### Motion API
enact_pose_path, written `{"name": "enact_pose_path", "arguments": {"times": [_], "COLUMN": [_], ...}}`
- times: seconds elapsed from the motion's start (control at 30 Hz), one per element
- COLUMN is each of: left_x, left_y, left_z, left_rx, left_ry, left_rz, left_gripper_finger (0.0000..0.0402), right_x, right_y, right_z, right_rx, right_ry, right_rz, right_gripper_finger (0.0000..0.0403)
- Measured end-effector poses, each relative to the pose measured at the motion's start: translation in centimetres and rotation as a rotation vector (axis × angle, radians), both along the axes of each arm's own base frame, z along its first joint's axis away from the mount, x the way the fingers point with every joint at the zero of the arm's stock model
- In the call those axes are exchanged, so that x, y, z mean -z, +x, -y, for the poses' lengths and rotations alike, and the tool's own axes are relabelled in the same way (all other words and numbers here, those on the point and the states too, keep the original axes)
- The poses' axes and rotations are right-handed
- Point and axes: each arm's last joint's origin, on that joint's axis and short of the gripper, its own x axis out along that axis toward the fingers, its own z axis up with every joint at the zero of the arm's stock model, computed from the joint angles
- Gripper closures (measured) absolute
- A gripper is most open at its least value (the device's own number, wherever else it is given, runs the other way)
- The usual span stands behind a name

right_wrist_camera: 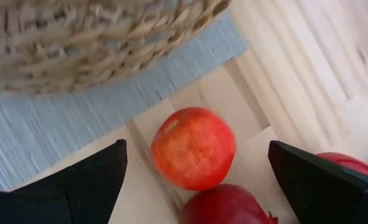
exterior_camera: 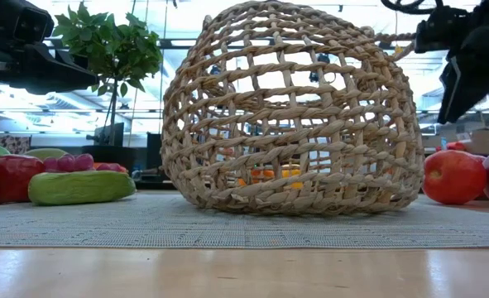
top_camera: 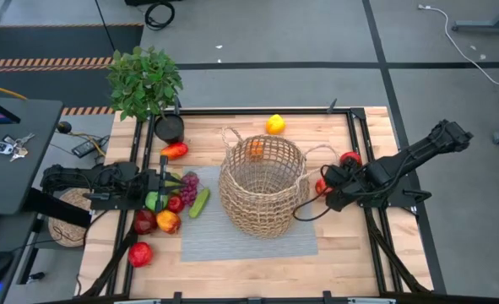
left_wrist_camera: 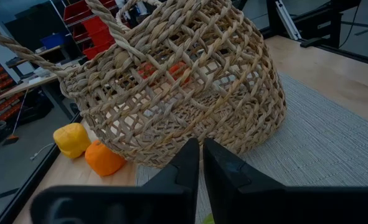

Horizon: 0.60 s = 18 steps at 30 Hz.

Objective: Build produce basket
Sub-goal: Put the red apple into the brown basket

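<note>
The tan wicker basket (top_camera: 262, 186) stands mouth up on a grey mat (top_camera: 232, 241) at the table's middle, leaning a little. An orange (left_wrist_camera: 103, 158) lies against its far side, and a yellow fruit (top_camera: 274, 125) lies farther back. My right gripper (right_wrist_camera: 196, 177) hovers open, pointing steeply down over red apples (right_wrist_camera: 193, 148) on the wood right of the basket. My left gripper (left_wrist_camera: 200, 158) is shut and level at the table's left, above a cluster of produce: grapes (top_camera: 187, 181), cucumber (top_camera: 199, 203), green apple (top_camera: 154, 201) and red apples (top_camera: 145, 221).
A potted plant (top_camera: 145, 80) in a black pot stands at the far left corner, with a red-orange pepper (top_camera: 174, 151) beside it. Black rails (top_camera: 356, 135) edge the table. Bare wood lies along the near edge.
</note>
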Motion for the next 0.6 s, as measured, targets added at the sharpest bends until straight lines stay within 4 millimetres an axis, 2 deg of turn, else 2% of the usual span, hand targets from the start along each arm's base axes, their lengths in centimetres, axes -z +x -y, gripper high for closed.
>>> {"name": "enact_pose_path", "arguments": {"times": [0.3, 0.6], "left_x": [0.0, 0.0], "left_y": [0.0, 0.0], "left_z": [0.0, 0.0], "left_rx": [0.0, 0.0], "left_ry": [0.0, 0.0], "left_rz": [0.0, 0.0], "left_gripper_finger": [0.0366, 0.0372], "right_x": [0.1, 3.4], "right_y": [0.0, -0.5], "right_z": [0.2, 0.5], "right_rx": [0.079, 0.11], "right_ry": [0.011, -0.018], "right_rz": [0.034, 0.024], "right_gripper_finger": [0.0009, 0.0009]}}
